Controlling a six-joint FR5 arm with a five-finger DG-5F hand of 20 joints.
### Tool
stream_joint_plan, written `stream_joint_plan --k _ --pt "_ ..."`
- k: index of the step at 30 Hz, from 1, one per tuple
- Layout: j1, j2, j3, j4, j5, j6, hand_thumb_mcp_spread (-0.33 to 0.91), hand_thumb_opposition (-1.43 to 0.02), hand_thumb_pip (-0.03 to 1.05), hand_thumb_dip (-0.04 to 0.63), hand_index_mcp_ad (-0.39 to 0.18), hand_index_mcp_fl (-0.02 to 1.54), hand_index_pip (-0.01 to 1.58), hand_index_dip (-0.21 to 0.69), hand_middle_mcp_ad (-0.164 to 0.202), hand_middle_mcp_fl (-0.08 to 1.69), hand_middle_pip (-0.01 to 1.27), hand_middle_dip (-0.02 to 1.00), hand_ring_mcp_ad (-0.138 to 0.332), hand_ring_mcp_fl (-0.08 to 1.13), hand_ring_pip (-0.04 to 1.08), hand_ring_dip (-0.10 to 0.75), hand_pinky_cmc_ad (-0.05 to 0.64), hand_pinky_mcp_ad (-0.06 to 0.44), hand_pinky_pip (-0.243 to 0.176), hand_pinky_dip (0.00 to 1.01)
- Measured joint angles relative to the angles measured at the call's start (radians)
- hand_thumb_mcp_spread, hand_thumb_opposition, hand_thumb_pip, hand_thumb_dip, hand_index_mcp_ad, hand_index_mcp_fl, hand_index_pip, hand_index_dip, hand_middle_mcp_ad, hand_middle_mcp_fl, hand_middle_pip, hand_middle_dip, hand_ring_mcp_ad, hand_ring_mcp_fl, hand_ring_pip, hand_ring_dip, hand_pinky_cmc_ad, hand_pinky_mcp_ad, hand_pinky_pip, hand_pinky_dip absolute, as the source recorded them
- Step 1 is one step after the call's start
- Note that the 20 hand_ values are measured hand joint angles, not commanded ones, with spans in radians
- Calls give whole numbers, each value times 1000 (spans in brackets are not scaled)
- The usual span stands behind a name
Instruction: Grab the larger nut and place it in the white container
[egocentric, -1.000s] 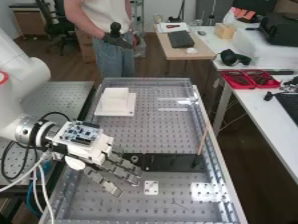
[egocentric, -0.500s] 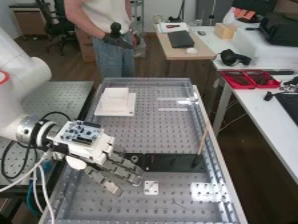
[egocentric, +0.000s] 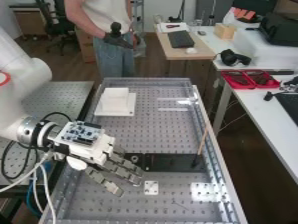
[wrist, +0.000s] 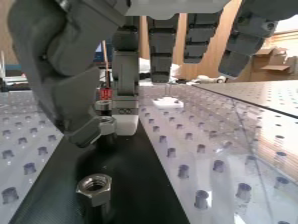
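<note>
Step in hand, prob.: line up for the pinch on the larger nut. Hand (egocentric: 93, 150) is over the near-left part of the desk (egocentric: 159, 135), by the end of the black strip (egocentric: 169, 162). Fingers (wrist: 161, 50) are straight & loose, thumb (wrist: 76, 107) a bit bent; gap btwn thumb & nearest finger looks narrow, but can't tell if either touches anything. No nut seen held.

Nut (wrist: 98, 195) closest to the wrist cam sits on a dark post on the strip, prob. the larger one; size hard to judge b/c it's nearest. Another metal piece (wrist: 103, 105) is farther along, near the thumb tip in that view. Confirm target 1st. Then open thumb wider, centre on the nut, pads on opp. flat sides, squeeze evenly & lift straight up so it clears the post w/o jamming. Risk: a pad on a corner = nut twists or pops out; a low thumb could knock the post or neighbour. Next, carry level to the white container (egocentric: 116, 103) at the far left & release low.

Materials: nut = shiny bare steel, six-sided, round hole, hard & slick. Strip = dark, smooth, flat, w/ soft sheen. Desk = grey, glossy, dotted w/ rows of round holes. Container = matt white, boxy, on a flat sq. base. Small white plate (egocentric: 151, 187) has dark holes; stick (egocentric: 202, 141) is thin, wood-coloured, leaning near the strip's far-right end.
</note>
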Motion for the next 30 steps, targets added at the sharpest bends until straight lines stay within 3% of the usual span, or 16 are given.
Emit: stream_joint_plan --k 9,10,12,15,30 --pt "-1 5 -6 16 -12 3 335 -848 646 236 -45 482 1377 79 63 278 127 188 127 19 101 38 349 278 -40 284" --pt "-1 6 -6 19 -13 3 337 -840 581 237 -44 539 1377 79 58 281 127 188 124 24 98 38 349 278 -40 283" --pt "-1 10 -5 18 -14 4 337 -836 565 230 -44 595 1379 79 58 290 127 188 127 31 105 47 351 281 -24 274" --pt "-3 18 -1 12 -16 6 332 -822 565 227 -47 597 1379 79 63 290 127 188 126 38 103 47 351 262 -24 269" --pt "22 103 18 -32 5 21 332 -822 565 227 -47 599 1379 82 63 314 126 188 126 52 103 47 351 265 -10 253"
